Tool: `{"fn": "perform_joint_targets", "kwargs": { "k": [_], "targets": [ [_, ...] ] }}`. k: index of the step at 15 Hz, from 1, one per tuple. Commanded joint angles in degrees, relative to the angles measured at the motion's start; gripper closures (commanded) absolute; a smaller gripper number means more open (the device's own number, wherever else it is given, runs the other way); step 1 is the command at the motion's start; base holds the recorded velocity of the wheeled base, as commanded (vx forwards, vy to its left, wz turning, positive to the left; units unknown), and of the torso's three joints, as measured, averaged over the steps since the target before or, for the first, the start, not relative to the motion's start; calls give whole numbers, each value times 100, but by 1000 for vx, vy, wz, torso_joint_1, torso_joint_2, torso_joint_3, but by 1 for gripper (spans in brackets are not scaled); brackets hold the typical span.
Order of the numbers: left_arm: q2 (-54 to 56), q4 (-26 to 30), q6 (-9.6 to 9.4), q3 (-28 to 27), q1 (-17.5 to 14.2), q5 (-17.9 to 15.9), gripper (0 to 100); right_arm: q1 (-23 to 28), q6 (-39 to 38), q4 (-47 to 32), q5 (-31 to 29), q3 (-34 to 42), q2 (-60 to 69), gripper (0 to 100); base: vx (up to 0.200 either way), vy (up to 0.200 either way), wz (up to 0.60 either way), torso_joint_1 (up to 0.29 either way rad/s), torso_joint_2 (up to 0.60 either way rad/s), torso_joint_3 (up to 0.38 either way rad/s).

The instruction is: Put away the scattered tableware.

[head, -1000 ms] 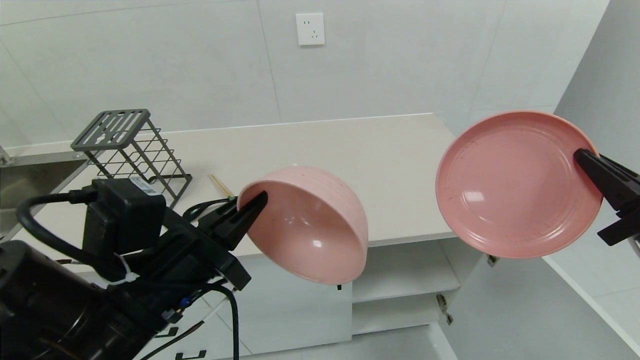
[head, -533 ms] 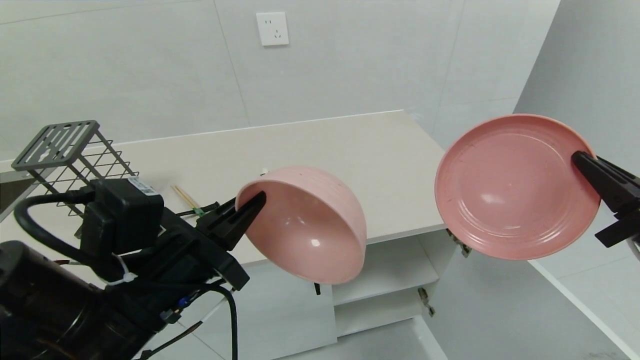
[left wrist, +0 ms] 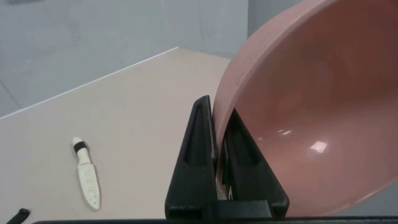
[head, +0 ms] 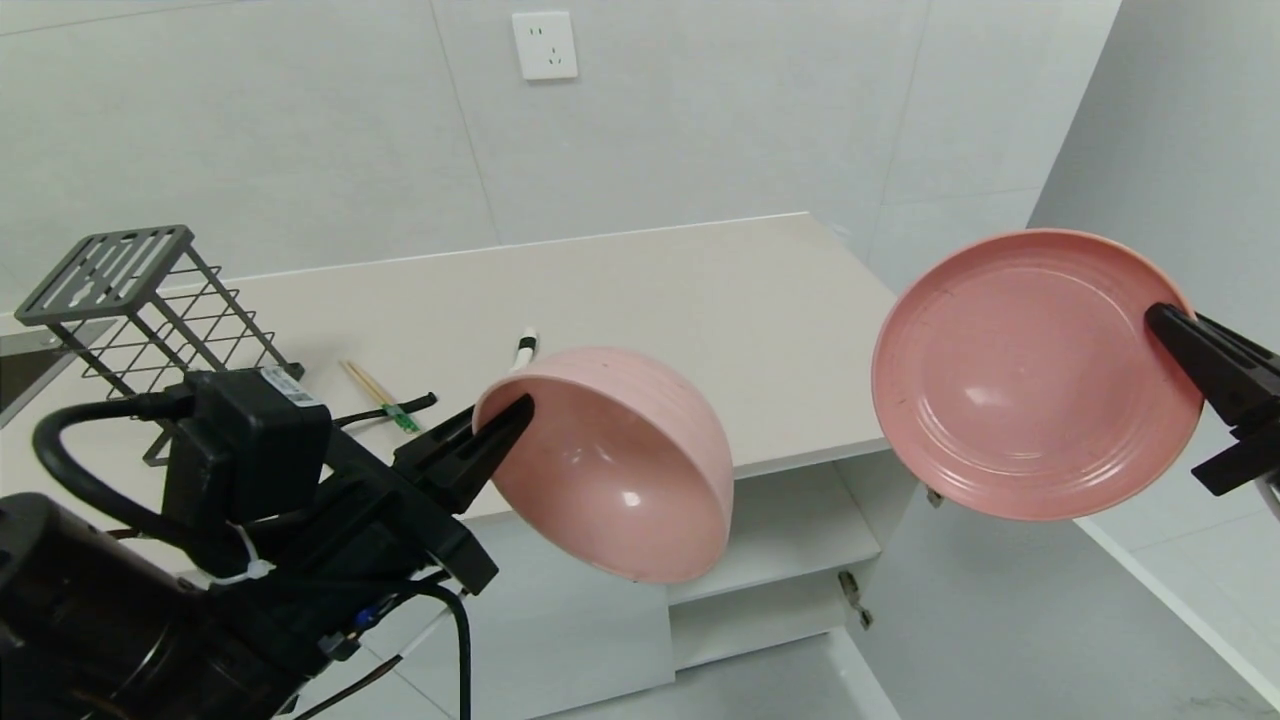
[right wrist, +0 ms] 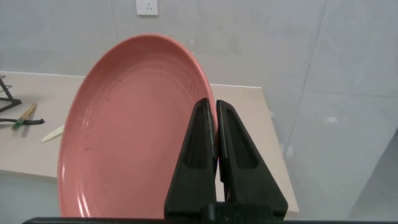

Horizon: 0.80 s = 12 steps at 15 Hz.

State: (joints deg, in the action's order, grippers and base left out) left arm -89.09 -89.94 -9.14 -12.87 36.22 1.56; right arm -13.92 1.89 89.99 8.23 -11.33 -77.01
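Two pink dishes, each held up by a thin pinch on the rim, and either could slip.

The left gripper (head: 520, 405) is clamped tight on the rim of the glossy pink plastic bowl (head: 620, 480), which hangs tilted at 6 o'clock, off the front edge of the beige counter (head: 650, 290). The right gripper (head: 1160, 315) is closed the same way on the round pink ridged plate (head: 1020, 380), up on edge at 3 o'clock. A jolt, or a knock against the open white cabinet shelves (head: 780, 540) at 5 o'clock, could twist one loose. Wooden chopsticks (head: 375, 385) and what looks like a small cream knife (head: 525, 348) wait at 10 o'clock.
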Motion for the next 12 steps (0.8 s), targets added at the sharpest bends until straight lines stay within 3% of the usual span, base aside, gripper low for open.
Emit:
{"fn": "perform_joint_targets", "kwargs": {
  "k": [1, 5, 12],
  "targets": [
    [-12, -6, -26, 13, -1, 2, 100, -5, 13, 1, 3, -1, 2, 100, -200, -200, 0, -198, 373, 198],
    [-56, -6, -26, 118, -1, 2, 100, -5, 13, 1, 3, -10, 10, 100, 0, 0, 0, -118, 243, 116],
    [-3, -6, -26, 250, -1, 2, 100, -5, 110, 1, 3, 8, -7, 100, 0, 0, 0, 0, 0, 0]
  ]
}}
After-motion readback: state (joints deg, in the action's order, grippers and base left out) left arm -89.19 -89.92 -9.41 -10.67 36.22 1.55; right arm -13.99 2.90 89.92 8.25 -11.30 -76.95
